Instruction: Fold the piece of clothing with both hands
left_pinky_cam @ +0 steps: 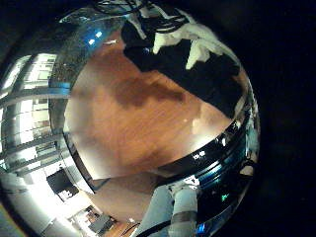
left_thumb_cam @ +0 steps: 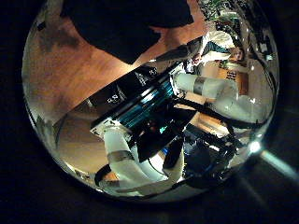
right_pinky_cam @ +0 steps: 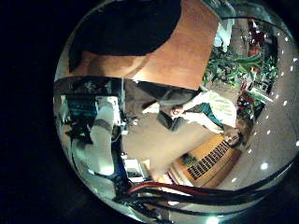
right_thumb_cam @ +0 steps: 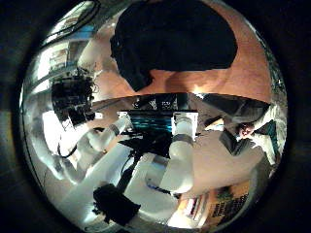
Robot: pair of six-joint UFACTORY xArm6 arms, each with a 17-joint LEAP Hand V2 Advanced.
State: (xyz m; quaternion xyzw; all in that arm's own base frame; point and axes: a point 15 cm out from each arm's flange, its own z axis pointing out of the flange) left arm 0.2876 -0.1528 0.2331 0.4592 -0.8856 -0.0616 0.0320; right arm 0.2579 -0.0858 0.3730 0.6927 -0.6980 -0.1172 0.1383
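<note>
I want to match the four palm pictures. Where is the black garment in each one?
Left little finger side: garment lies on the wooden table, beyond pale fingers.
Left thumb side: garment on the table, above the table's edge.
Right little finger side: garment on the table.
Right thumb side: garment, bunched, on the table.
Shared landmark: the table under the garment.

No text, label, number or sign can be read in any of the views. Small pale marks sit on the dark edge of the table (right_thumb_cam: 160,100), but they are too small to make out.
</note>
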